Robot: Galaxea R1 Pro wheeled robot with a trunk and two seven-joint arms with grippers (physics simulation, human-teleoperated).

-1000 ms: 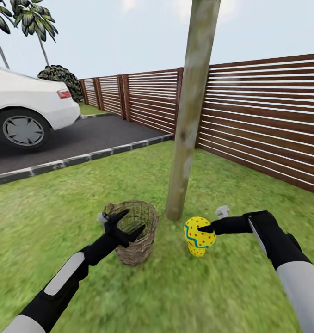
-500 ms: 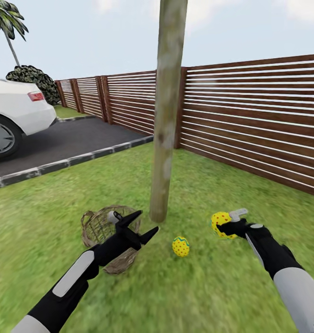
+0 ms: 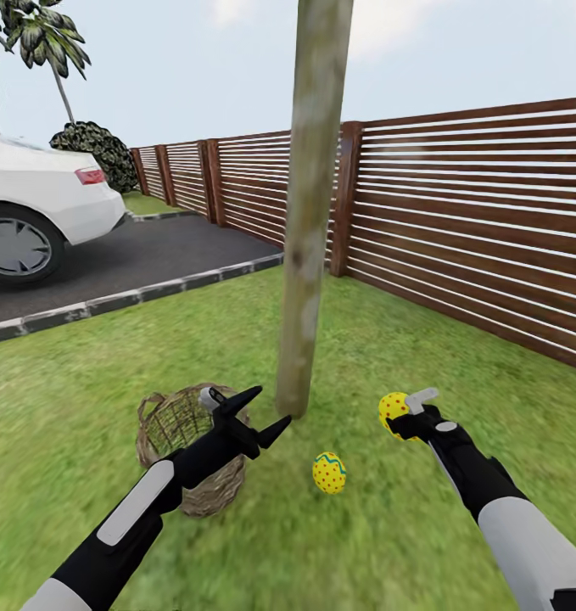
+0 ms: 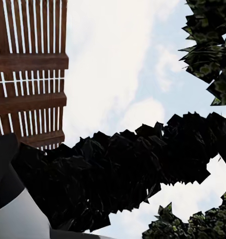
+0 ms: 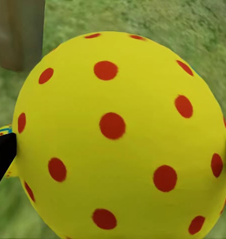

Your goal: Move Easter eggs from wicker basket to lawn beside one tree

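The left wrist view looks up at pale cloudy sky (image 4: 122, 64), dark leafy foliage (image 4: 122, 174) across it, and a brown slatted fence (image 4: 28, 69) alongside.

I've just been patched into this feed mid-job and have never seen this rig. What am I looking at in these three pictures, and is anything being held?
This is a simulated wheeled robot with two arms. The large picture comes from its head camera, looking down over both arms onto the lawn. The left hand is open and empty, hovering by the wicker basket. The right hand is shut on a yellow, red-dotted Easter egg. A second egg lies on the grass near the foot of the tree. Behind are a slatted fence, a driveway and a white car.

The other two pictures come from cameras on the wrists. The right one looks straight at the held egg, with the trunk behind. The left one points upward at sky, dark foliage and fence.
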